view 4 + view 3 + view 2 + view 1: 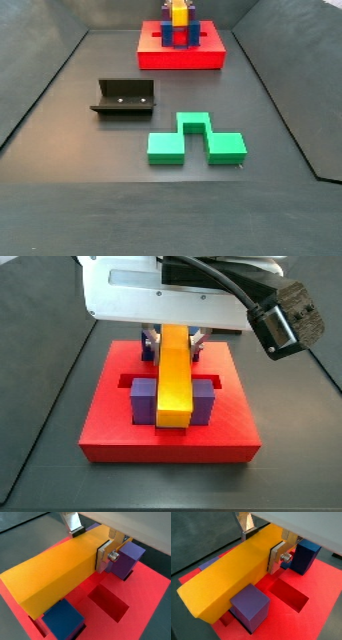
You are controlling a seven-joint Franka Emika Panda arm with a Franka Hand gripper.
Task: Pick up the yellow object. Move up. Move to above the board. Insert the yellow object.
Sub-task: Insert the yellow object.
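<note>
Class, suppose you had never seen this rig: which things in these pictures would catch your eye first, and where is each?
The long yellow-orange rectangular bar lies lengthwise between the blue-purple posts on the large flat red board, with the gripper shut on its middle. On the dark floor nearer the camera sit a green notched block and the dark fixture.

yellow object (174, 374): 1; board (170, 439): 1; green block (195, 139): 1; fixture (123, 97): 1; tool (261, 542) over board: 1

light: bright, even, from overhead | shadows: soft under the tool (171, 341) on the board (107, 426) | glare: faint sheen on floor | focus: sharp, no edge distortion
</note>
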